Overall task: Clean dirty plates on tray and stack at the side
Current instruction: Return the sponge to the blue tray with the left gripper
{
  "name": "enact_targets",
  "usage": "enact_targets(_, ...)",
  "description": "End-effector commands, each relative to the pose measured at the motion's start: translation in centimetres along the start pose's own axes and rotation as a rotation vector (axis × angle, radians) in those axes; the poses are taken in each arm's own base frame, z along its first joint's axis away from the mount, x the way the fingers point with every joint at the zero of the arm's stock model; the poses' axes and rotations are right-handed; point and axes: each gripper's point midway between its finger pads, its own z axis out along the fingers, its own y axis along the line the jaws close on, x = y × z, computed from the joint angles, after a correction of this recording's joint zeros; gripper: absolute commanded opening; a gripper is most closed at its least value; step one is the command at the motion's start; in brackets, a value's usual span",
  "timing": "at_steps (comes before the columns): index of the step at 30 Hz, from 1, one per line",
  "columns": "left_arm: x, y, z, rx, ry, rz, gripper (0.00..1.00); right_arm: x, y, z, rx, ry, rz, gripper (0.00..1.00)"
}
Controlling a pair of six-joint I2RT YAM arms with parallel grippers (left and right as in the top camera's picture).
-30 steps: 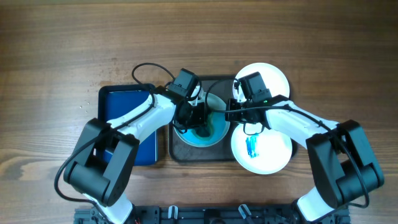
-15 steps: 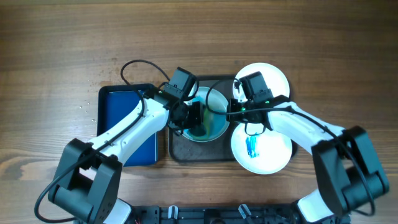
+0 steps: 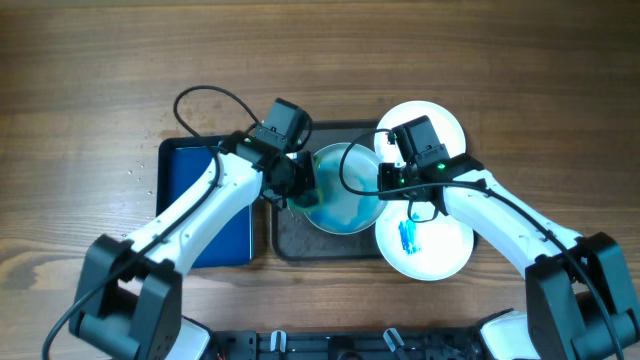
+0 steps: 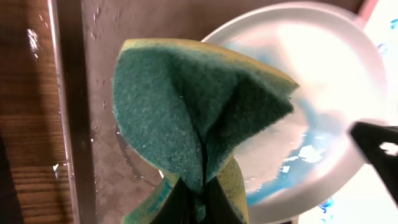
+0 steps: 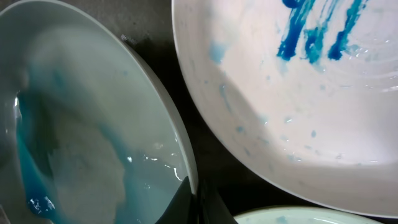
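- There is one wooden table (image 3: 90, 80). On it sit one blue mat (image 3: 195, 190) on my left and one dark tray (image 3: 288, 242) in the middle.
- I count three white plates. The smeared plate (image 3: 345, 200) is over the tray, the streaked plate (image 3: 425, 250) is on the right part of the tray, and the plain plate (image 3: 445, 120) is behind that.
- There is one green and yellow sponge (image 4: 199, 112).
- A second ago the sponge was in the middle of the smeared plate — now it is at its left edge.
- My left gripper (image 4: 198, 202) is squeezed tight on the sponge.
- My right gripper (image 5: 188, 200) pinches the smeared plate's rim.
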Motion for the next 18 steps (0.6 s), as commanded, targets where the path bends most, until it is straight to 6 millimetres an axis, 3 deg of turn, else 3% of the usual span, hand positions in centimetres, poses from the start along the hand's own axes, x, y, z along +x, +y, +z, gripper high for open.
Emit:
enact_targets(1,-1.4,-1.1,-2.3,0.031,-0.071,-0.003,0.04,-1.7,0.3,-1.2,0.011,-0.06,-0.028,0.05)
enact_targets(5,-1.4,-0.8,-2.3,0.022,-0.067,-0.007,0.04,-1.8,0.1,-1.2,0.024,-0.067,-0.027,0.05)
enact_targets(10,-2.2,1.2,-2.7,-0.04,-0.086,-0.051,0.04,-2.7,0.2,-1.3,0.028,-0.104,-0.03,0.04)
enact_targets(13,-2.7,3.6,-3.2,-0.073,-0.073,-0.12,0.04,-3.0,0.6,-1.3,0.019,-0.12,-0.038,0.05)
enact_targets(18,-3.3,9.6,-4.5,-0.145,-0.041,-0.308,0.04,-3.0,1.8,-1.3,0.0,-0.131,-0.068,0.05)
